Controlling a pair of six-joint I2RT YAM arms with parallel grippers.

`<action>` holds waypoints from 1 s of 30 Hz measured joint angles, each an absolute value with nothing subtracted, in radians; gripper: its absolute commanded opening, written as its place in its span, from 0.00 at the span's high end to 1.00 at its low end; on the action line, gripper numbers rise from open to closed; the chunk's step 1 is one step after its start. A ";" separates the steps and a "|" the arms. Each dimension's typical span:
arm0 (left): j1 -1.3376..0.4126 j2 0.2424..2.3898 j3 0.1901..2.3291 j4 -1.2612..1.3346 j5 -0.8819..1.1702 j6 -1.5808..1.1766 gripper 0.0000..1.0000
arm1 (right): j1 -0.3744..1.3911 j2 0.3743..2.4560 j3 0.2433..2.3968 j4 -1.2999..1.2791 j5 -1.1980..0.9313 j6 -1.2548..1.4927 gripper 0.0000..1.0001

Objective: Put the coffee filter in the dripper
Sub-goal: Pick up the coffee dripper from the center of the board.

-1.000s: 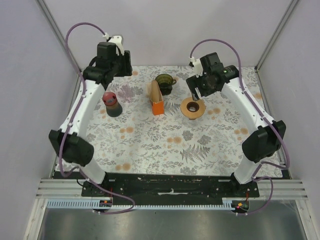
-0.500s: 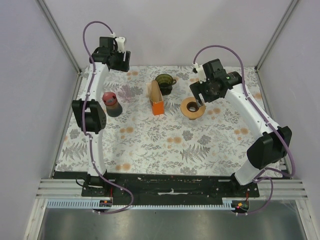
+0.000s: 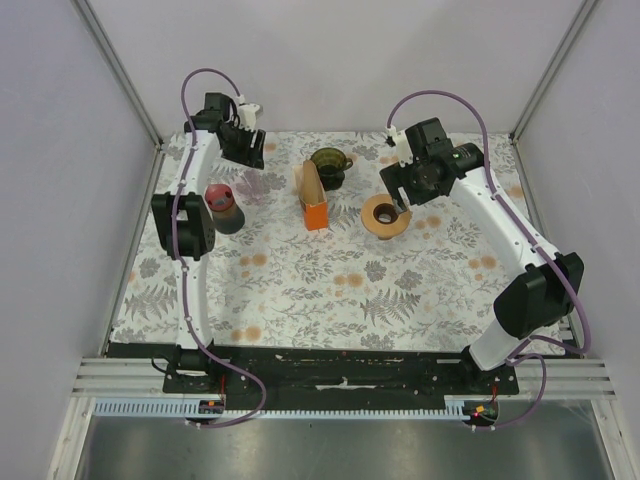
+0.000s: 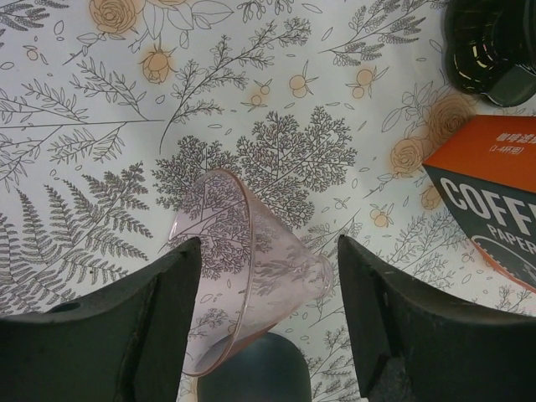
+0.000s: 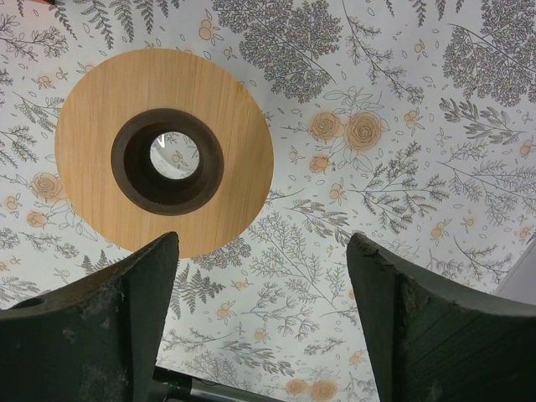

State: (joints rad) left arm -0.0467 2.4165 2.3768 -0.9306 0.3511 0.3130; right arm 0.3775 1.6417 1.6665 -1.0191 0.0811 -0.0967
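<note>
Under left tool (image 4: 268, 251), fingers apart, clear pink conical dripper (image 4: 243, 243) on its side; under right tool (image 5: 264, 243), likewise apart, flat wooden ring (image 5: 226, 109), patterned surface (image 5: 402, 167) around.

View down from the right wrist. A round wooden disc (image 5: 224, 117) sits raised above the flower-printed counter (image 5: 402, 100), in the upper left of the field. A dark ring (image 5: 130, 166) lines its central hole, through which the printed pattern shows. The right gripper (image 5: 261, 251) hangs above the counter just beside the disc's lower edge. Its two dark fingers (image 5: 109, 318) are spread wide at the bottom corners.
</note>
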 measured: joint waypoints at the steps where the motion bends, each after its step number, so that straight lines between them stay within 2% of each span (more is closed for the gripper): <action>1: -0.045 2.418 2.377 -0.934 0.353 0.317 0.36 | 0.377 1.642 1.666 -1.019 0.081 -0.097 0.12; 2: -0.044 2.418 2.377 -0.936 0.354 0.320 0.41 | 0.377 1.642 1.666 -1.019 0.081 -0.097 0.12; 5: -0.039 2.418 2.377 -0.949 0.376 0.337 0.42 | 0.377 1.642 1.666 -1.019 0.082 -0.097 0.12; 7: -0.039 2.421 2.377 -0.963 0.396 0.348 0.48 | 0.377 1.642 1.666 -1.019 0.086 -0.097 0.12; 11: -0.039 2.427 2.372 -1.012 0.443 0.387 0.51 | 0.377 1.642 1.666 -1.020 0.091 -0.097 0.12; 15: -0.039 2.427 2.362 -1.068 0.482 0.436 0.86 | 0.377 1.642 1.666 -1.026 0.096 -0.097 0.12; 16: -0.039 2.427 2.357 -1.077 0.489 0.448 0.98 | 0.377 1.642 1.666 -1.026 0.096 -0.097 0.12; 20: -0.040 2.413 2.354 -1.121 0.569 0.456 0.98 | 0.377 1.641 1.666 -1.027 0.101 -0.097 0.12; 26: -0.055 2.388 2.341 -1.124 0.576 0.511 0.98 | 0.377 1.624 1.674 -1.038 0.097 -0.096 0.11; 30: -0.075 2.299 2.319 -1.131 0.558 0.577 0.98 | 0.377 1.617 1.738 -1.051 0.076 -0.089 0.10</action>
State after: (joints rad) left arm -0.0750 2.2993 2.3192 -1.1309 0.5575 0.5774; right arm 0.3775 1.6173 1.7382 -1.0512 0.0757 -0.0887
